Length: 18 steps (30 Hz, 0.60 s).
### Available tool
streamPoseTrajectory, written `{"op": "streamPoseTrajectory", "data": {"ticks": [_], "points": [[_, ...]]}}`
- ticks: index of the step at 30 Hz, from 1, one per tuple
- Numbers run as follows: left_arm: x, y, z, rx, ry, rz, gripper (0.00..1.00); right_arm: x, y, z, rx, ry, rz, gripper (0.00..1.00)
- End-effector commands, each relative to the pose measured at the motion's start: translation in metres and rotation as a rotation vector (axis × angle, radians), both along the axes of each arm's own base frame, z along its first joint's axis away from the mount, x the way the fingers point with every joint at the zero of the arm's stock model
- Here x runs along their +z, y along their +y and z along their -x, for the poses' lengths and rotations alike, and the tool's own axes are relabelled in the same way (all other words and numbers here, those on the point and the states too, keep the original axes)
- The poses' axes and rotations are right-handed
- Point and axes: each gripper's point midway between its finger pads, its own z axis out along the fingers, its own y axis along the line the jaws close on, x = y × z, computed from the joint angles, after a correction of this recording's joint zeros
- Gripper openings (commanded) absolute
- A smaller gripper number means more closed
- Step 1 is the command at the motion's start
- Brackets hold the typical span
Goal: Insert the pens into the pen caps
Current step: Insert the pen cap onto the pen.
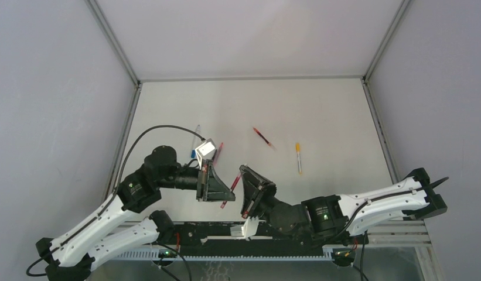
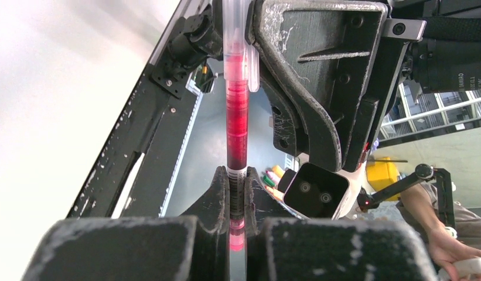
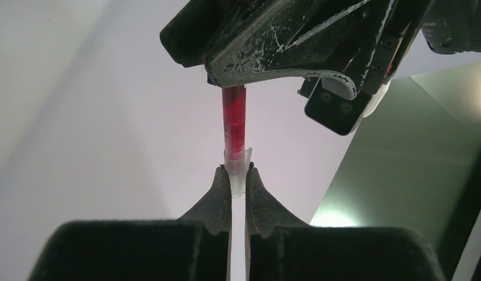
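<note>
Pinching the red pen (image 2: 236,117) narrowly in the left gripper (image 2: 236,172), holding it mid-air over the surface (image 1: 331,117). Clamping the clear cap (image 3: 236,157) on its end in the right gripper (image 3: 238,171). Risking a slip along smooth, glossy, round plastic under scuffed black pads. Risking, with any off-axis push, bending the slim translucent barrel or leaving the clipped cap half-seated.

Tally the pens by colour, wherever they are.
Red or pink pens: 3
Yellow pen: 1
Blue pen: 1
Total: 5
</note>
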Motion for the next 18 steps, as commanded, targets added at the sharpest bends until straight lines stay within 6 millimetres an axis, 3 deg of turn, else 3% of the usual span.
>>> {"op": "streamPoseTrajectory", "data": {"ticks": [1,18], "points": [[0.075,-0.015,-0.068,0.265,-0.265,0.269,0.0,-0.056,0.04,0.062,0.401,0.055,0.224,0.09],[0.062,-0.019,-0.072,0.269,-0.248,0.241,0.0,-0.04,0.023,0.047,0.359,0.019,0.229,0.33]]}}
